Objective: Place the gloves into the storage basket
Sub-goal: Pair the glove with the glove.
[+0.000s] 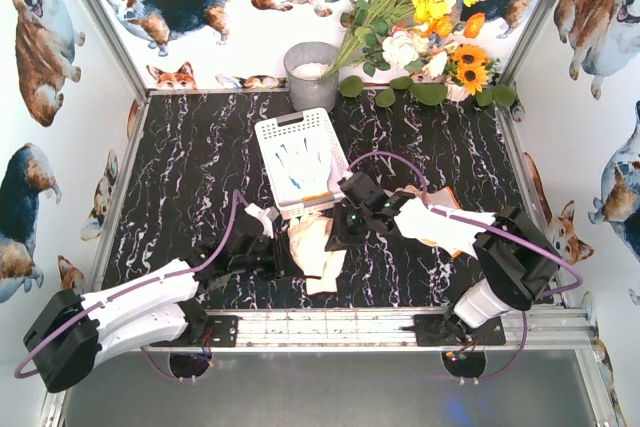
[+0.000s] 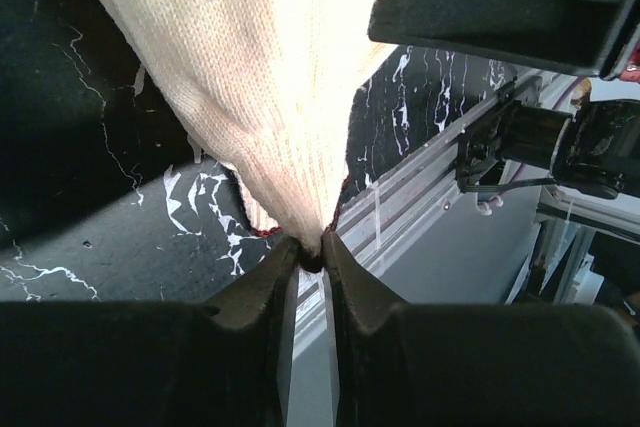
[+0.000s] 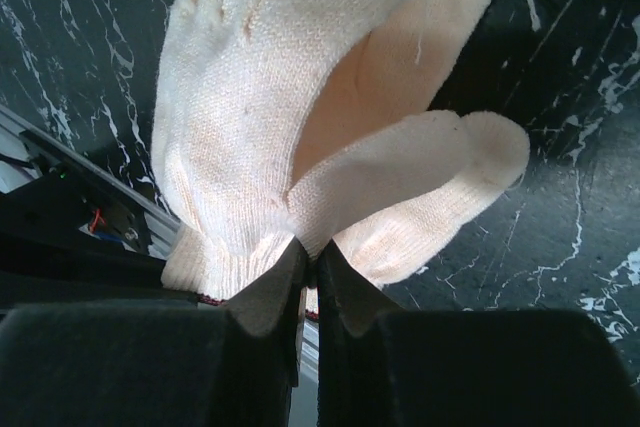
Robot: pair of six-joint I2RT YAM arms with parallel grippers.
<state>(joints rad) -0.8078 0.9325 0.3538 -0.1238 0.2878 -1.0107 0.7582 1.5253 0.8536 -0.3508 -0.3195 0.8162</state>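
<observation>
Both your tools are pinched closed on the cream glove point(image 1: 315, 247): the left tool point(image 2: 310, 252) has only a thin hem edge, the right tool point(image 3: 308, 259) has the side by the thumb base. The glove is at 6 o'clock from the storage basket point(image 1: 296, 121), just beside its near rim. Lift unevenly and that slim left pinch could slip, leaving the glove draped over the rim.

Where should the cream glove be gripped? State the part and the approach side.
Likely the ribbed cuff of the cream glove, approached from the cuff end: that hem is thicker than the floppy finger end, so it should slip less. The left gripper is shut on it there; the right gripper pinches another edge.
</observation>
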